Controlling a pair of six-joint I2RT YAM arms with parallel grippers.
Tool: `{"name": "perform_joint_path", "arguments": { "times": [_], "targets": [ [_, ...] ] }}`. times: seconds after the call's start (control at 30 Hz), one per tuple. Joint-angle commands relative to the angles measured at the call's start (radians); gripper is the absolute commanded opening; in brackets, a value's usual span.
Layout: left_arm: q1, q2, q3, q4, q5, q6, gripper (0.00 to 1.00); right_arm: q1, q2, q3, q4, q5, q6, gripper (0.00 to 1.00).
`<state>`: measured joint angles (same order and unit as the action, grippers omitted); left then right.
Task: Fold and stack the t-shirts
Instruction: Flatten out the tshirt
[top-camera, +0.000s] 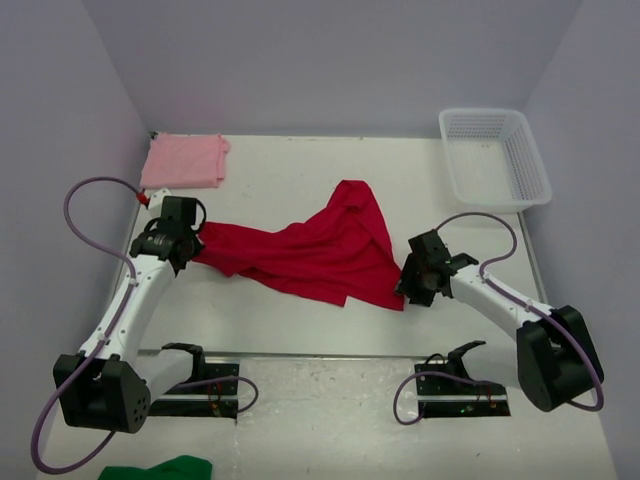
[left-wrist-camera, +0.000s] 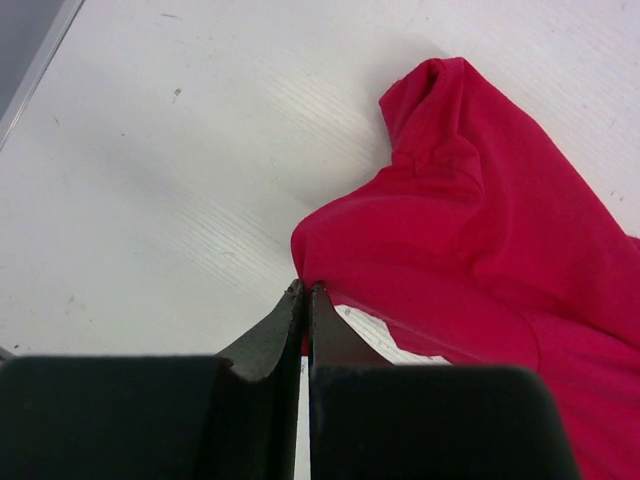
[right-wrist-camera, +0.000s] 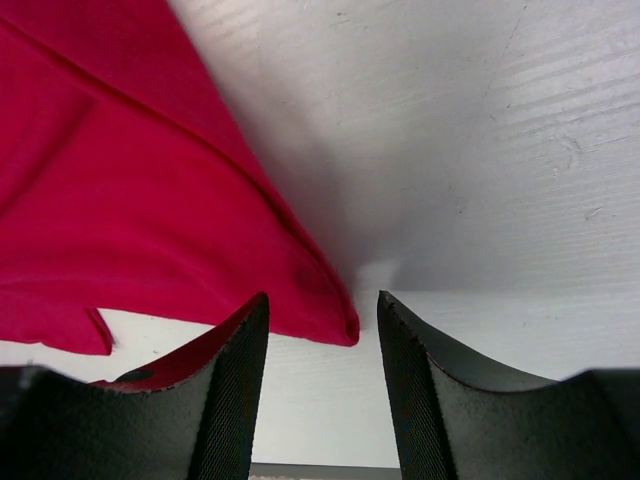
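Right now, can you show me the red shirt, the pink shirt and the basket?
red shirt (top-camera: 320, 255), top view, middle of the cloth
pink shirt (top-camera: 185, 162), top view, its middle
basket (top-camera: 530, 160), top view, right wall

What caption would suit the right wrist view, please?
Open right gripper at a corner of the red t-shirt on the table.

White mesh plastic basket (top-camera: 500, 203) sits in the upper right of the overhead shot, at the far corner of the white table (top-camera: 300, 330). A bit of green cloth (top-camera: 158, 468) pokes in at the bottom left edge, well apart from it.
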<state>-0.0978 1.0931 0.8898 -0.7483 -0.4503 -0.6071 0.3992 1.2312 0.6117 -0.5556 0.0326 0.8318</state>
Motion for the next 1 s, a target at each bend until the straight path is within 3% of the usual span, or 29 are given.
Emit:
{"name": "perform_joint_path", "arguments": {
  "times": [0.0, 0.6, 0.97],
  "targets": [
    [0.026, -0.03, 0.009, 0.038, -0.025, 0.032, 0.0, 0.021, 0.01, -0.029, 0.066, -0.016, 0.049, 0.49],
    [0.032, -0.035, 0.005, 0.05, 0.005, 0.044, 0.0, 0.145, 0.04, -0.086, 0.129, -0.014, 0.171, 0.44],
    [0.032, -0.032, -0.002, 0.059, 0.024, 0.049, 0.0, 0.155, 0.002, -0.118, 0.118, 0.006, 0.193, 0.25]
  ]
}}
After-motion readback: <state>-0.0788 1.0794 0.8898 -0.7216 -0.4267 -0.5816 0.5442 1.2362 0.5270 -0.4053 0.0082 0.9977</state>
